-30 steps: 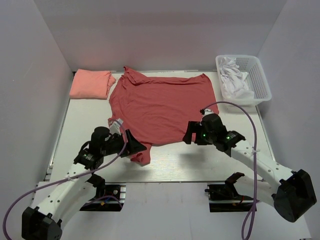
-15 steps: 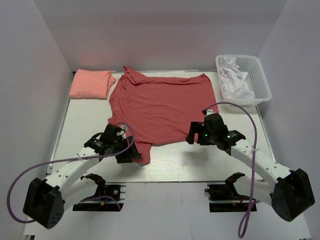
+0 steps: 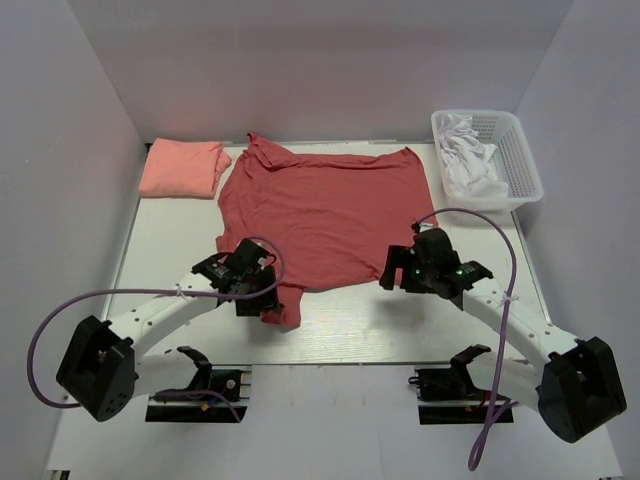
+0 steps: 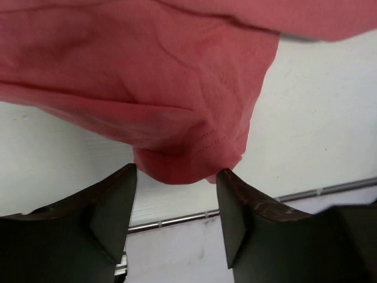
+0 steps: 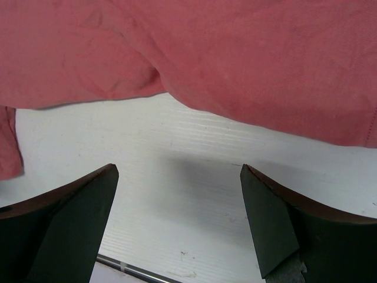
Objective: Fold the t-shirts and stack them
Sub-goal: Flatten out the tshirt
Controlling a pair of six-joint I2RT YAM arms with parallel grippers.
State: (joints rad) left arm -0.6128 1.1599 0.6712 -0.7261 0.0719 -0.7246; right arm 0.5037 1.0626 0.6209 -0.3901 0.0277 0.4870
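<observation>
Two t-shirts are picked out from above: the brick-red t-shirt (image 3: 320, 215) is spread flat mid-table, and the salmon-pink t-shirt (image 3: 182, 168) is laid folded at the far left, just beside it. A basket (image 3: 522, 165) of white cloth (image 3: 468, 160) is set at the far right. The left gripper (image 3: 268, 300) is placed at the red shirt's near-left sleeve, the right gripper (image 3: 395, 268) at its near hem.

Left wrist: the jaws are seen partly parted, with the bunched sleeve (image 4: 182, 159) lodged between the fingertips and touching both. Whether it is pinched cannot be told.

Right wrist: the jaws are spread wide over bare table (image 5: 177, 206), nothing is gripped, and the hem is seen just beyond the tips.
</observation>
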